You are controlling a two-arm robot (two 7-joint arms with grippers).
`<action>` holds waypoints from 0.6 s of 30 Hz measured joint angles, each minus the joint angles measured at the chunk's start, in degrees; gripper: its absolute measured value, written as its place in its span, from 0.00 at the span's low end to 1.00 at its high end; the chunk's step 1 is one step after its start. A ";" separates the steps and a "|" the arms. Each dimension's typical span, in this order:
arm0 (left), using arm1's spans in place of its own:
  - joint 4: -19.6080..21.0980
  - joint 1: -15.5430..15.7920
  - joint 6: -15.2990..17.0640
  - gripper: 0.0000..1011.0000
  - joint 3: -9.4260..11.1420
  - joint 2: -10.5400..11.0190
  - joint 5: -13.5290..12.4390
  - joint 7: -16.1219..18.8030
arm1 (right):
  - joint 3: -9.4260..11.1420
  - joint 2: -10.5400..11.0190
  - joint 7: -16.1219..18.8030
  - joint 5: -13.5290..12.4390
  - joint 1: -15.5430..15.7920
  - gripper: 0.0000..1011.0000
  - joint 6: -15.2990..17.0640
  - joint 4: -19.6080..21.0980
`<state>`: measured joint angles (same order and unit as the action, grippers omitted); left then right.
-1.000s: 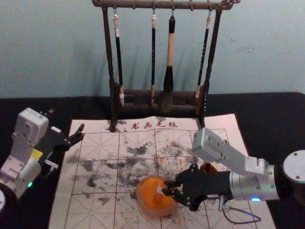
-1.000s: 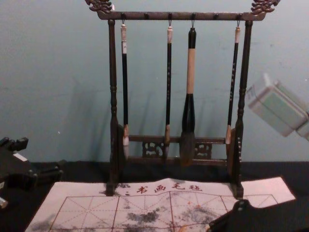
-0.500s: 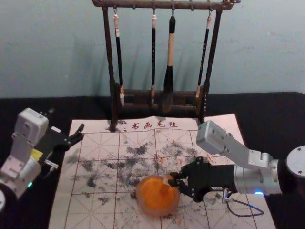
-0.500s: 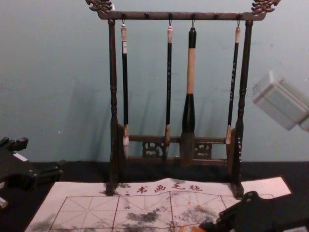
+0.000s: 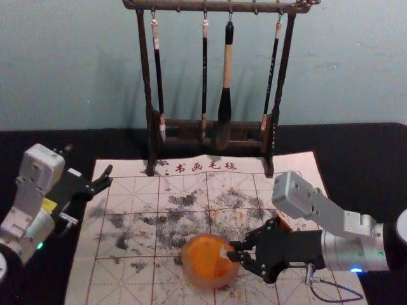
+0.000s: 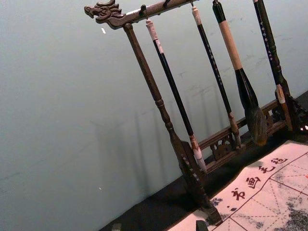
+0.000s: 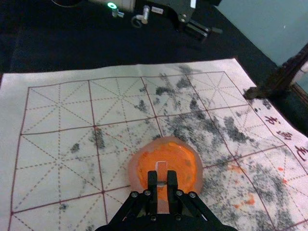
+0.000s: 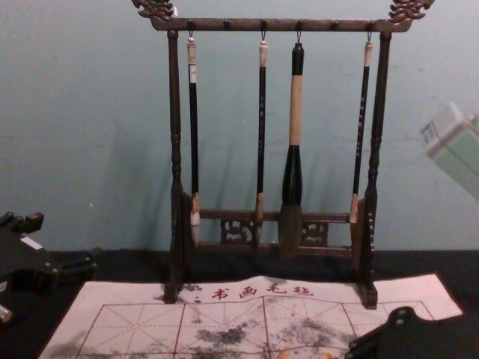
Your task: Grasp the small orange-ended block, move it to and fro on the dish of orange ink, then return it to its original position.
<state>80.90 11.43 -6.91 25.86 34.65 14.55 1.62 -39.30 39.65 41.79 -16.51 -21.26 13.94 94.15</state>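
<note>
We see that the small block (image 7: pixel 162 167) is between the two fingertips of the right gripper (image 5: pixel 232 250), which pinch it from both sides, with one part of it standing out past the tips. In the head view, the gripper comes from the right and holds the block above the dish (image 5: pixel 191 275), toward the right side of it; we cannot tell if the block touches the ink (image 5: pixel 205 254). The dish is round and its rim is pale and half clear, and inside we find orange ink, spread over most of the bottom. Just behind the right gripper we notice a brownish round thing (image 5: pixel 282 224), partly hidden, and we cannot say what it contains. The dish rests on the white mat (image 5: pixel 127 283), which carries red grid lines, grey stains and some orange spots. The left gripper (image 8: pixel 68 238) is parked at the left, near the mat's far left corner, with its fingers spread wide. Behind, we see four brushes (image 5: pixel 227 70) hanging from the dark rack (image 5: pixel 145 70).
</note>
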 joint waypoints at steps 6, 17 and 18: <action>0.00 0.00 0.00 0.99 0.00 0.00 0.00 0.00 | 0.10 -0.19 -0.10 -0.50 0.41 0.08 -0.62 0.39; 0.00 0.00 0.00 0.99 0.00 0.00 0.00 0.00 | 0.74 -0.95 -1.65 -0.60 0.37 0.08 -0.46 0.40; 0.00 0.00 0.00 0.99 0.00 0.00 0.00 0.00 | 0.96 -0.90 -1.86 -0.63 0.42 0.08 -0.41 0.52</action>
<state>80.90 11.43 -6.91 25.86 34.64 14.55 1.62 -38.34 38.76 39.93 -17.14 -20.83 13.53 94.67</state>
